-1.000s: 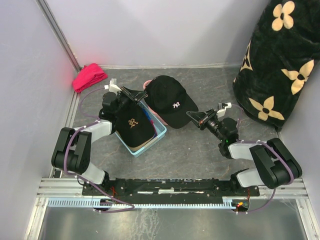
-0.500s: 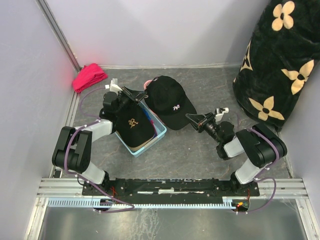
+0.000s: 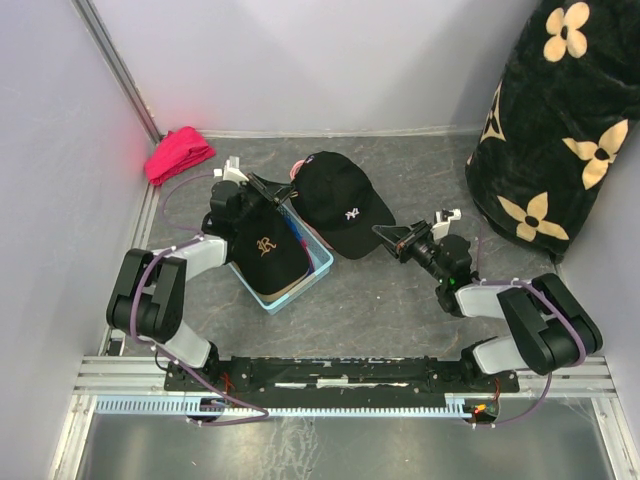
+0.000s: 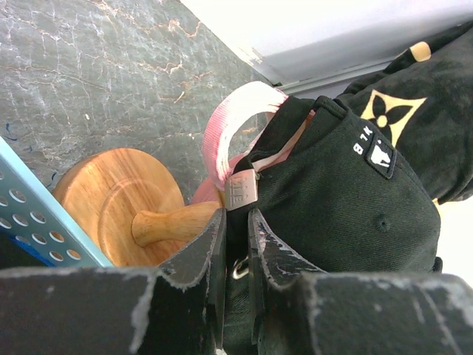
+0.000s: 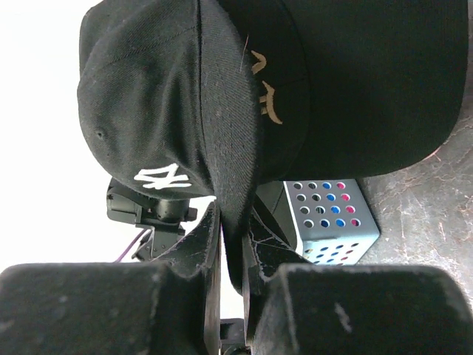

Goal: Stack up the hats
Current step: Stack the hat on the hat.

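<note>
— What has changed?
— The black fabric cap with the white logo [image 3: 335,195] has shifted slightly toward the round-topped wooden stand [image 4: 118,200]. The right gripper [image 5: 233,248] pinches its brim, jaws nearly closed.
— And the left gripper [image 4: 236,222]?
— Clamped narrowly on its rear edge, over the light pink cap [image 4: 229,126]. Seating looks close.

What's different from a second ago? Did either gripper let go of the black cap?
Neither let go. The right arm swung its elbow inward, then back out, while the right gripper stayed clamped on the brim of the black NY cap. The left gripper edged slightly away from its base, still pinching the cap's back strap. The cap barely shifted; blue basket and red cloth stayed put.
</note>
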`<state>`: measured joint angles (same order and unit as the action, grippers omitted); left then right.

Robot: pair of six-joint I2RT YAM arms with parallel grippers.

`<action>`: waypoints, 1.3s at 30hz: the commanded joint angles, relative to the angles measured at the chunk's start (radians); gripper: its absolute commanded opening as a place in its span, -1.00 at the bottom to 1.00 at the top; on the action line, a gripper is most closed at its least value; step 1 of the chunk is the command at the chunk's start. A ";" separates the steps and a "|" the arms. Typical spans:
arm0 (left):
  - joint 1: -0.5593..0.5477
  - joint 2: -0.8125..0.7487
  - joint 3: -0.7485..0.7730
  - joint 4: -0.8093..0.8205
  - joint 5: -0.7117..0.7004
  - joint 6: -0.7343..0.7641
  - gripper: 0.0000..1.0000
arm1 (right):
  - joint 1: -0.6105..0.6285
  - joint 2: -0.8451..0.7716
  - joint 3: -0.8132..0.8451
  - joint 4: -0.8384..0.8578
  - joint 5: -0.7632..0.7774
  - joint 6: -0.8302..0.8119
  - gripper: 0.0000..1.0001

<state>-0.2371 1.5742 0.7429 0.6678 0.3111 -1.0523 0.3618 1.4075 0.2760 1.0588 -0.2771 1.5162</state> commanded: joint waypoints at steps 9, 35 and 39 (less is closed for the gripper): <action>-0.005 0.060 0.026 -0.151 -0.070 0.086 -0.95 | -0.032 0.110 0.021 -0.231 0.058 0.002 -0.68; -0.013 0.146 0.031 -0.182 -0.111 0.121 -0.95 | -0.096 0.363 0.025 -0.092 0.004 0.028 -0.74; -0.012 0.160 0.027 -0.180 -0.118 0.120 -0.95 | -0.101 0.395 0.020 -0.064 0.006 0.031 -0.74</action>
<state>-0.2512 1.6627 0.8032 0.6865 0.2852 -1.0267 0.2916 1.7195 0.3374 1.2469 -0.3840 1.5696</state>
